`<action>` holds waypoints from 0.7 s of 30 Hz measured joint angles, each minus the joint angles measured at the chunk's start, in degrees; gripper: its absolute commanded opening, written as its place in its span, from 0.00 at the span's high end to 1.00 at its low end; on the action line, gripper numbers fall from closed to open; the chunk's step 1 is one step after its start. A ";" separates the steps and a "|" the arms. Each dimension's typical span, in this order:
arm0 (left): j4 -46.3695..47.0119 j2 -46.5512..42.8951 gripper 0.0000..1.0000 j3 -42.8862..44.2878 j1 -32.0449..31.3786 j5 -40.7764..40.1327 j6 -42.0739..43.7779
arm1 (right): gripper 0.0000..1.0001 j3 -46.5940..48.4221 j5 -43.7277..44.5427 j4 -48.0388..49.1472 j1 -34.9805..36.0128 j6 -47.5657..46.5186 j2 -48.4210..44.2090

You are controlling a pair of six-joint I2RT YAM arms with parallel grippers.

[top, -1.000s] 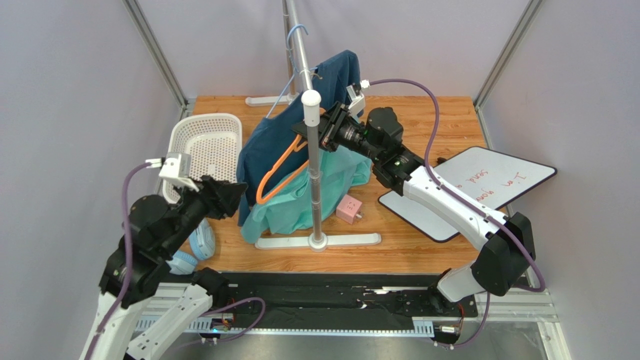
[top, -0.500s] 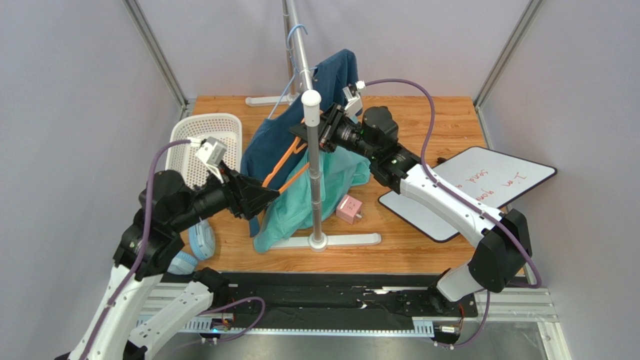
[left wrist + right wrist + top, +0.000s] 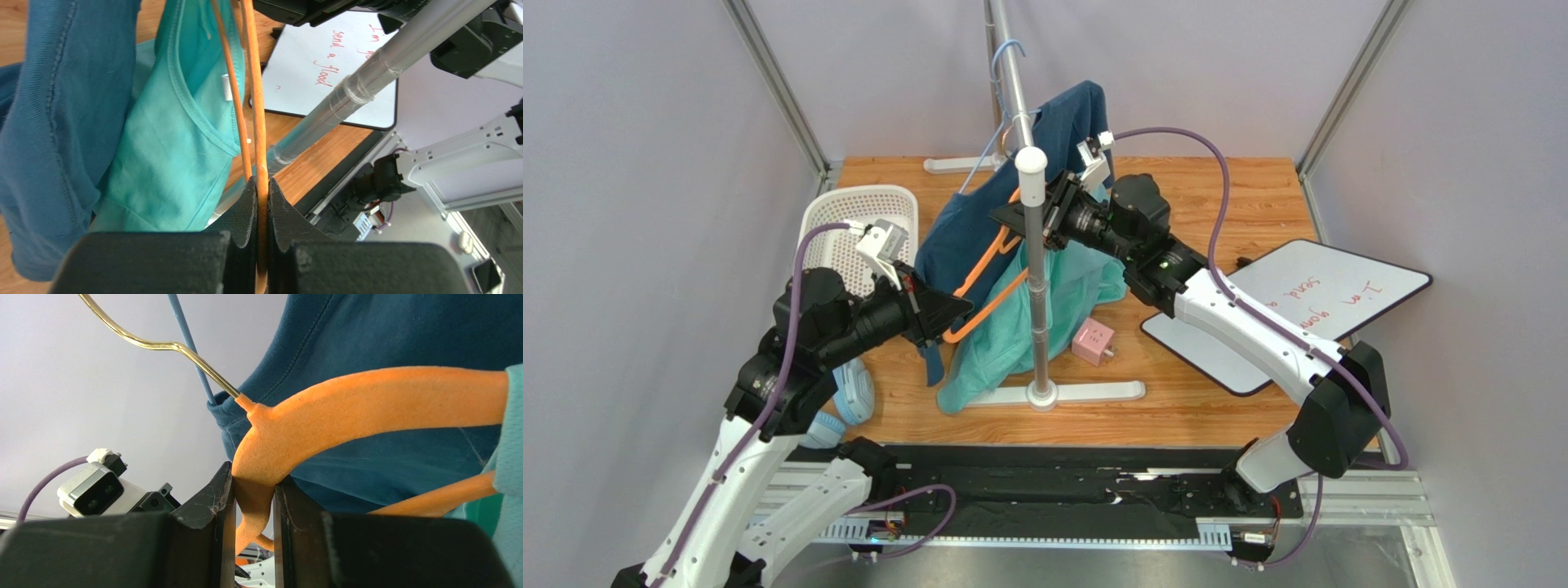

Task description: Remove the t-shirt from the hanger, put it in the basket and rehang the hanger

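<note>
The wooden table (image 3: 1259, 208) fills most of what I see. A clothes rack (image 3: 1038, 306) stands in the middle of it, its grey pole rising from a flat white foot. To the right a whiteboard (image 3: 1308, 300) with red handwriting lies flat on the wood, one corner poking past the table edge.

A dark blue shirt (image 3: 952, 239) is draped over the left side of the rack. Just beside it, toward the pole, hangs the teal t-shirt (image 3: 1075, 288). It is on the orange hanger (image 3: 368, 398), bunched toward the rack side, and its hem trails down near the rack's foot. The hanger's near arm sticks out bare to the left. From the left wrist camera the teal neckline sits close beside the thin orange bars.

A white basket (image 3: 844, 227) sits at the table's left rear corner, behind the left arm.

The left gripper (image 3: 261, 190) is clenched on that bare orange bar, and the bar runs straight up between its two black fingers. The right gripper (image 3: 253, 478) reaches in from the other side of the pole. It is clamped on the padded top of the hanger, just under the point where the gold hook (image 3: 153, 346) comes out of the foam.

A small pink cube (image 3: 1091, 343) rests on the wood near the foot of the rack, between the teal cloth and the whiteboard.
</note>
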 measured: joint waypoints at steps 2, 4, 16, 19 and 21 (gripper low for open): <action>-0.70 -0.20 1.00 0.15 -0.04 -1.14 0.37 | 0.77 0.11 0.17 -0.66 0.17 -0.83 0.00; -1.62 -0.59 1.00 0.26 -0.09 -2.23 0.92 | 0.67 0.33 0.50 -1.88 0.35 -1.86 0.00; -5.11 -1.57 1.00 1.44 -0.13 -5.49 1.97 | 0.27 0.83 3.93 -16.28 0.61 -15.63 -3.93; -5.33 -1.57 1.00 1.51 -0.13 -5.73 2.34 | 0.26 1.20 7.32 -21.84 0.61 -20.68 -5.22; -5.73 -1.70 1.00 1.95 -0.13 -5.84 2.49 | 0.25 1.22 9.90 -25.03 0.59 -23.67 -5.81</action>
